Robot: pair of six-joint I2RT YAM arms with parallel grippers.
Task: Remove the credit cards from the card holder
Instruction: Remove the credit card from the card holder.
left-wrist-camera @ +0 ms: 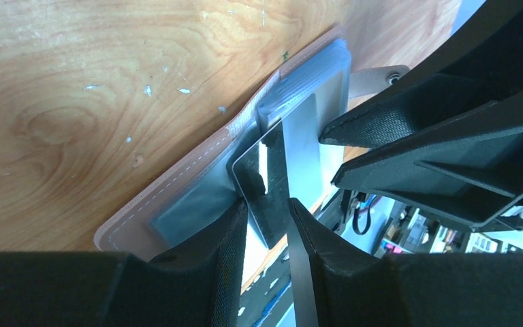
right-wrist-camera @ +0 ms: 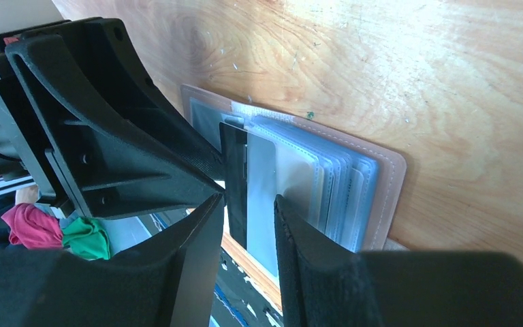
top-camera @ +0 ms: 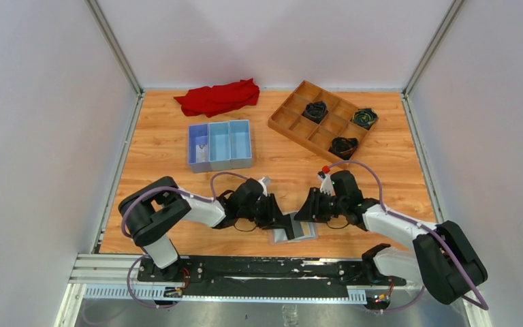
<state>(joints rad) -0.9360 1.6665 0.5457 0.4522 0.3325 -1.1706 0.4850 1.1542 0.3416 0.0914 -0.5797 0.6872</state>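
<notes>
The card holder (top-camera: 293, 230) lies open on the table near the front edge, tan-pink outside (left-wrist-camera: 143, 218) with grey clear sleeves (right-wrist-camera: 334, 184). A black card (left-wrist-camera: 272, 194) stands up out of it, also in the right wrist view (right-wrist-camera: 233, 197). My left gripper (top-camera: 280, 216) meets it from the left, its fingertips (left-wrist-camera: 235, 228) closed in on the black card. My right gripper (top-camera: 305, 212) comes from the right and is open; its fingers (right-wrist-camera: 293, 231) straddle the black card and a pale sleeve page (right-wrist-camera: 262, 197). A silver-grey card shows beside the black one.
A blue three-compartment tray (top-camera: 220, 144) sits behind the arms. A wooden grid tray (top-camera: 293, 112) with dark rolled items is at the back right, a red cloth (top-camera: 218, 97) at the back. The table's front edge and metal rail (top-camera: 245, 269) are just beyond the holder.
</notes>
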